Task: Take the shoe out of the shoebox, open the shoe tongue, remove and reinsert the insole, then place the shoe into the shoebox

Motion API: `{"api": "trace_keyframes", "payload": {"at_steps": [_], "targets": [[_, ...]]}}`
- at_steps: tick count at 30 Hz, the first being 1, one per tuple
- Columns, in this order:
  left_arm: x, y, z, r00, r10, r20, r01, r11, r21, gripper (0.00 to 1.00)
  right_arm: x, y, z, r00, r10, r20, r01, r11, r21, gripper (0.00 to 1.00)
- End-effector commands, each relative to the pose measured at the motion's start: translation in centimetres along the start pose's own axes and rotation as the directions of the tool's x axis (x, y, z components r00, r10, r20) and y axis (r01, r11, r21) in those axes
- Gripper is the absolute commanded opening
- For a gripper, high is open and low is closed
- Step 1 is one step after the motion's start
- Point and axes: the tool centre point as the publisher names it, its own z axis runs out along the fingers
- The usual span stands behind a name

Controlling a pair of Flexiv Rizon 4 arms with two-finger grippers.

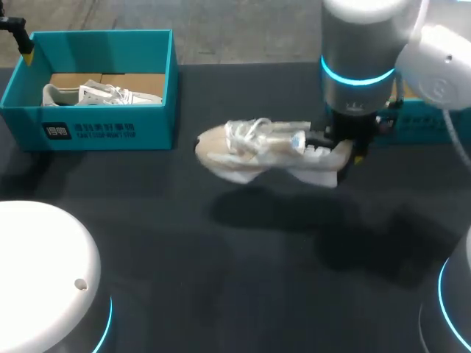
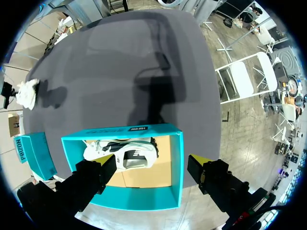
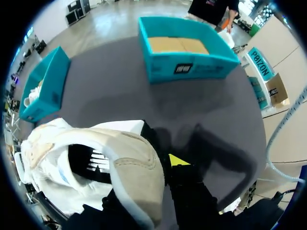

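Note:
A beige and white shoe (image 1: pixel 265 151) hangs above the middle of the table, toe toward my left. My right gripper (image 1: pixel 337 147) is shut on its heel. In the right wrist view the heel wall (image 3: pixel 139 167) sits between the fingers, with one yellow tip (image 3: pixel 178 160) outside it and the other hidden. The teal shoebox (image 1: pixel 88 129) stands at the far left with a second white shoe (image 1: pixel 92 94) lying inside. My left gripper (image 2: pixel 153 167) hovers open above that box's near wall (image 2: pixel 132 199), over the white shoe (image 2: pixel 122 153); in the head view it (image 1: pixel 22 40) shows at the box's far left corner.
Another teal box (image 1: pixel 430 121) stands behind my right arm; the right wrist view shows it (image 3: pixel 192 67) holding only a cardboard floor. The first box (image 3: pixel 45 88) lies off to the side of the held shoe. Dark tabletop (image 1: pixel 243 279) stretches in front.

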Motion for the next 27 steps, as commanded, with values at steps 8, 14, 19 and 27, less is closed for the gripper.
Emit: {"api": "trace_keyframes", "payload": {"at_steps": [8, 14, 19, 27], "targets": [[0.0, -0.1, -0.1, 1.000, 0.000, -0.003, 0.000, 1.000, -0.001, 1.00, 2.5, -4.4, 3.2, 1.000, 0.005, 0.008, -0.005, 0.999, 0.053, 0.00], [0.0, -0.1, -0.1, 1.000, 0.000, -0.003, 0.000, 1.000, -0.001, 1.00, 4.2, -7.2, 4.9, 1.000, -0.020, -0.002, 0.020, 0.998, 0.064, 0.00], [0.0, -0.1, -0.1, 1.000, 0.000, -0.003, 0.000, 1.000, -0.001, 1.00, 5.8, -8.8, 6.2, 0.999, -0.032, 0.020, 0.030, 0.996, 0.090, 0.00], [0.0, -0.1, -0.1, 1.000, 0.000, -0.003, 0.000, 1.000, -0.001, 1.00, 7.4, -10.4, 7.6, 0.996, -0.082, -0.033, 0.084, 0.993, 0.087, 0.00]]}}
